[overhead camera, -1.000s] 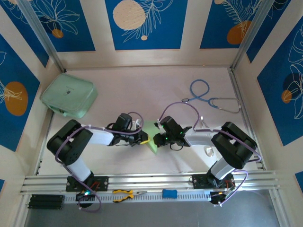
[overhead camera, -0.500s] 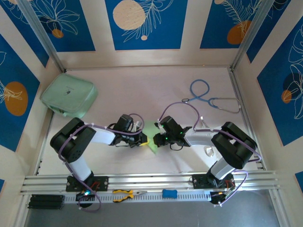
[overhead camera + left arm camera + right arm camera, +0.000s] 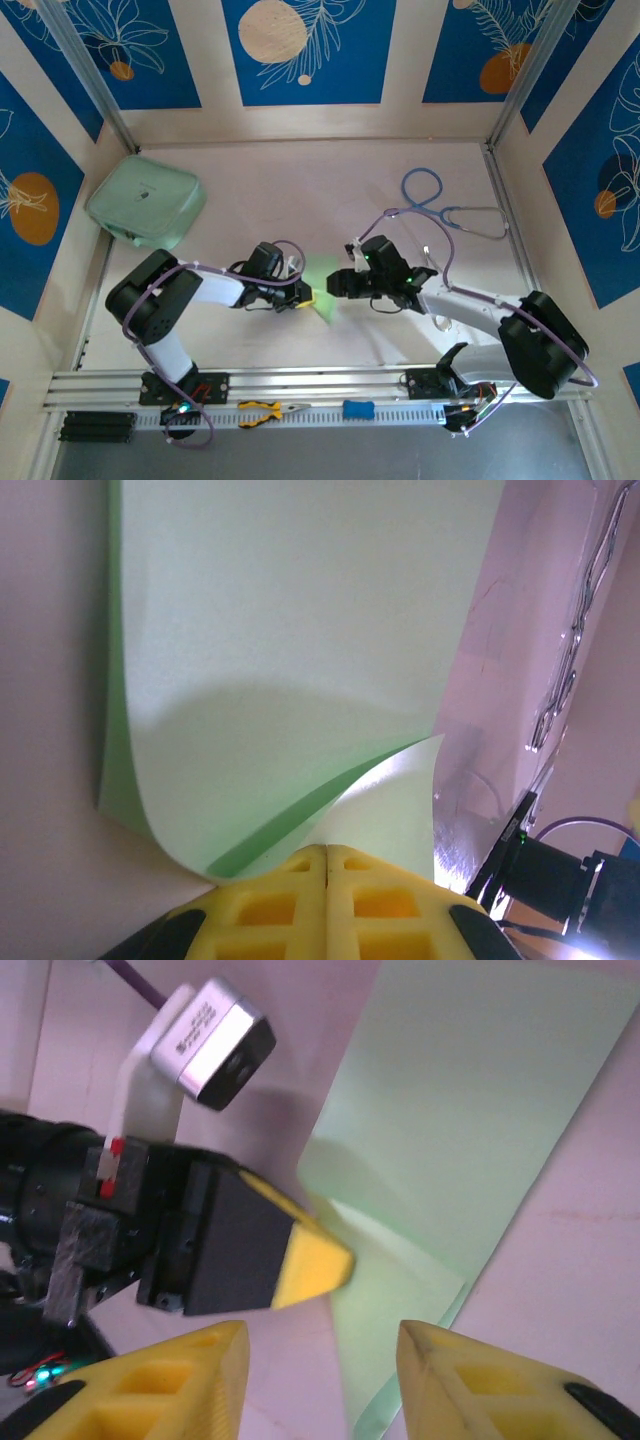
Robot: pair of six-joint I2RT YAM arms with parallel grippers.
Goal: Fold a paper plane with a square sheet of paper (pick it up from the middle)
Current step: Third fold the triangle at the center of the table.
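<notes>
The sheet of paper [image 3: 322, 288] lies on the desk [image 3: 300, 190], light green, between my two grippers. Most of it is flat. In the left wrist view the paper [image 3: 300, 630] has its near corner curled up off the surface, with a darker green strip showing along one edge as if a second layer lies under it.

My left gripper [image 3: 305, 297] is at the paper's left edge. Its yellow fingers are pressed together [image 3: 327, 855], and the lifted corner runs up into them, so I have the paper pinched there. From the right wrist, that same yellow tip [image 3: 312, 1260] sits right at the edge of the sheet [image 3: 470, 1110].

My right gripper [image 3: 338, 284] is just beside the paper's right edge. Its fingers stand apart [image 3: 318, 1360] with nothing between them, above the desk and the sheet's lower corner. I cannot tell whether they touch the paper.

Well apart from the paper, up and to its left, sits a mint-green pouch [image 3: 145, 205]. Up and to its right lies a stethoscope [image 3: 450, 208]. On the near side of the paper, by the metal rail, rest yellow-handled pliers [image 3: 268, 409] and a small blue object [image 3: 358, 409].
</notes>
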